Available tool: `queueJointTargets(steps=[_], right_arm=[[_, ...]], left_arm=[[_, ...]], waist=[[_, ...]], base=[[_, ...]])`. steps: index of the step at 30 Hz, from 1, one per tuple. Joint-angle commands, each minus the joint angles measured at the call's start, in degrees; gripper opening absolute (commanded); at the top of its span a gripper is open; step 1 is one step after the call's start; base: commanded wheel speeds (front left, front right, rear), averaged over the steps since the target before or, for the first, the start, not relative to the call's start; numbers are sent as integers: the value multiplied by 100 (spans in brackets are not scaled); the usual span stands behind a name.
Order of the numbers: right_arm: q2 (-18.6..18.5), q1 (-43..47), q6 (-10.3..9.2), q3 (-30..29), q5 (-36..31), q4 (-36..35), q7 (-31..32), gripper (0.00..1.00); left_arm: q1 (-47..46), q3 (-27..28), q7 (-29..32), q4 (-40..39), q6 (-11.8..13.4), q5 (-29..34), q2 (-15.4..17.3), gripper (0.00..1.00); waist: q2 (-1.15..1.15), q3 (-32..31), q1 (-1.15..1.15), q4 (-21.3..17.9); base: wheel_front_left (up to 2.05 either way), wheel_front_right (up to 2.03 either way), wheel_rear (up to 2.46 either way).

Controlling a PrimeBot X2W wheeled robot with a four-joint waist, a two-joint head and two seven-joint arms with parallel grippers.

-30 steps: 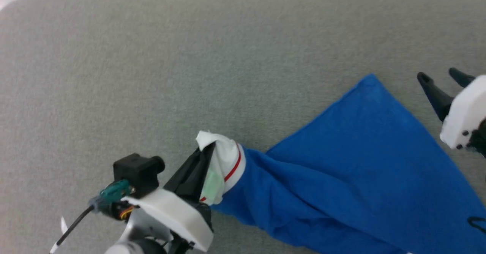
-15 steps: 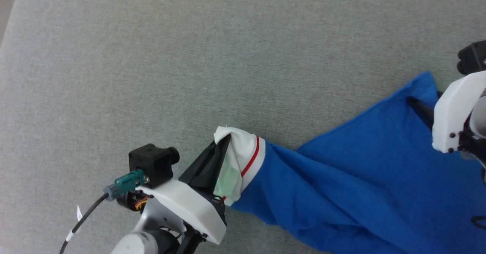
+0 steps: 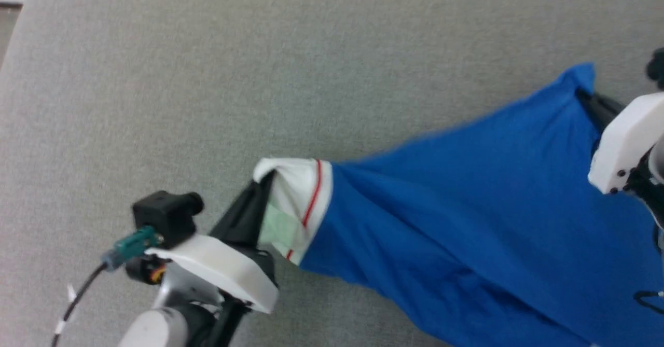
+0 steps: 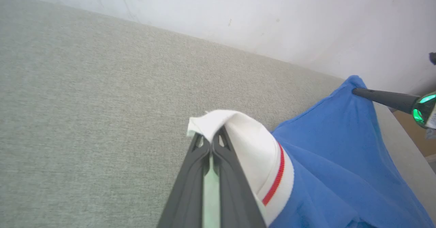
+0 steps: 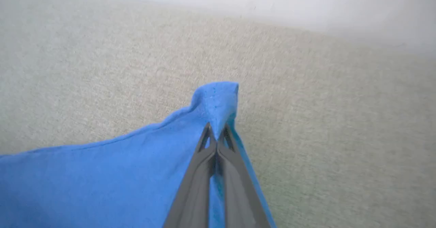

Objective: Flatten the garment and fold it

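My left fingers (image 4: 193, 180) grip the white sleeve of the garment (image 3: 467, 207); my right fingers (image 5: 196, 177) grip its blue corner.

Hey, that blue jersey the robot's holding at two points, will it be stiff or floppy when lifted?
Probably floppy: the jersey sags in soft folds between the left end effector and right end effector, each shut on a pinch of cloth. Likely light, since thin fingertip pinches hold it. It may drag rather than slide on the textured grey surface.
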Motion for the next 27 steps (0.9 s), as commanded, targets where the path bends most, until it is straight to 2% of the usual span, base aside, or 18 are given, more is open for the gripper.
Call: queueJointTargets(steps=[1, 7, 10, 16, 21, 27], right_arm=[[61, -34, -4, -94, 29, -102, -273, 0], [185, -126, -4, -365, 16, -431, -861, 0], [197, -324, -4, -438, -3, -586, -1042, 0], [258, -974, -4, -369, -10, -587, -1110, 0], [260, -1649, -4, -103, -36, -314, -1030, 0], [310, -2542, -4, 192, -153, 375, -990, 0]], left_arm=[[-14, 129, -48, -29, 71, 60, 110, 0], [-334, 425, 74, -108, 148, 205, 411, 0], [-828, 498, 260, -115, 77, 347, 634, 0], [-2381, 543, 684, 276, -279, 481, 947, 0], [-3696, 565, 912, 940, -632, 380, 1016, 0], [-4878, 432, 1114, 1993, -1151, 200, 1019, 0]], waist=[[0, -499, 0, -345], [0, -1115, 0, -671], [0, -1433, 0, -840], [0, -1893, 0, -1120], [0, -2084, 0, -1343], [0, -2071, 0, -1583]], base=[[0, 0, 0], [0, 0, 0], [0, 0, 0], [0, 0, 0], [0, 0, 0], [0, 0, 0]])
